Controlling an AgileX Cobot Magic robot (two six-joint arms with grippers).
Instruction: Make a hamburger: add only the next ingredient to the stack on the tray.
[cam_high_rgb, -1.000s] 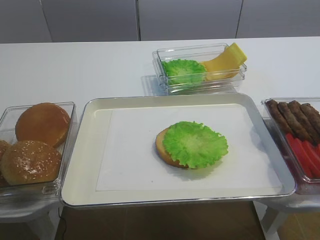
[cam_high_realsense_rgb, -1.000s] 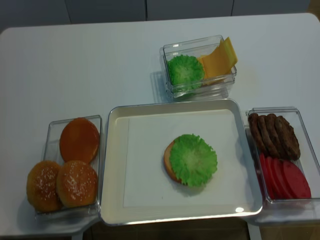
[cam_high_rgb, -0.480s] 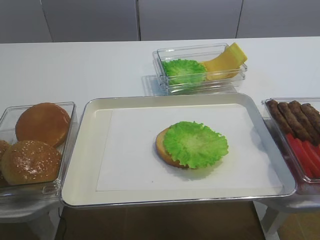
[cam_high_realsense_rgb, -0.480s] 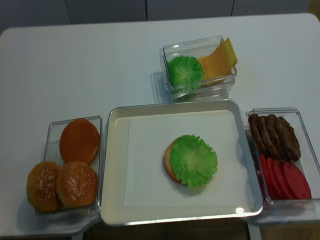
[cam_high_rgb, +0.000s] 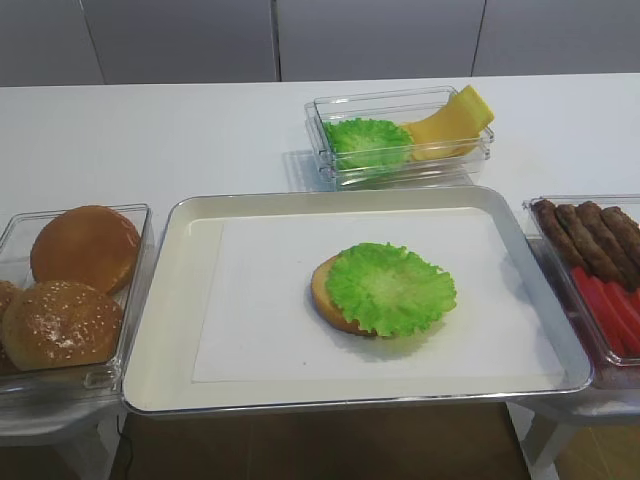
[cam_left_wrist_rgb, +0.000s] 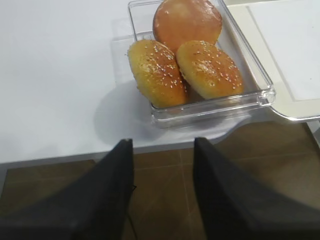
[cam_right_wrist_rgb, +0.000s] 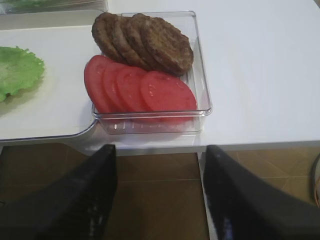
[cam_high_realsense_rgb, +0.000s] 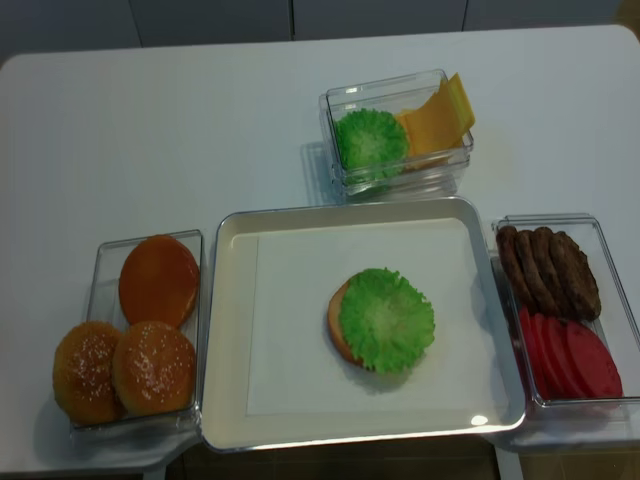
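Note:
A bright green ruffled lettuce leaf (cam_high_rgb: 390, 288) (cam_high_realsense_rgb: 386, 320) lies flat on the bun bottom (cam_high_rgb: 322, 292), covering most of it and hanging over its right side. The stack sits mid-right on the silver tray (cam_high_rgb: 180, 300) with its white paper liner. Neither gripper shows in the high views. In the right wrist view my right gripper (cam_right_wrist_rgb: 161, 148) is open and empty, below the table's front edge over the floor; the leaf's edge (cam_right_wrist_rgb: 15, 72) shows at far left. My left gripper (cam_left_wrist_rgb: 163, 141) is open and empty too, off the table's front left.
A clear tub (cam_high_rgb: 330, 165) behind the tray holds another lettuce leaf (cam_high_rgb: 367, 140) and yellow cheese slices (cam_high_rgb: 450, 120). Right of the tray, a tub (cam_right_wrist_rgb: 200, 95) holds brown patties (cam_right_wrist_rgb: 150, 42) and tomato slices (cam_right_wrist_rgb: 140, 90). On the left, a tub (cam_left_wrist_rgb: 250, 95) holds two bun tops (cam_left_wrist_rgb: 205, 67) and a bun bottom.

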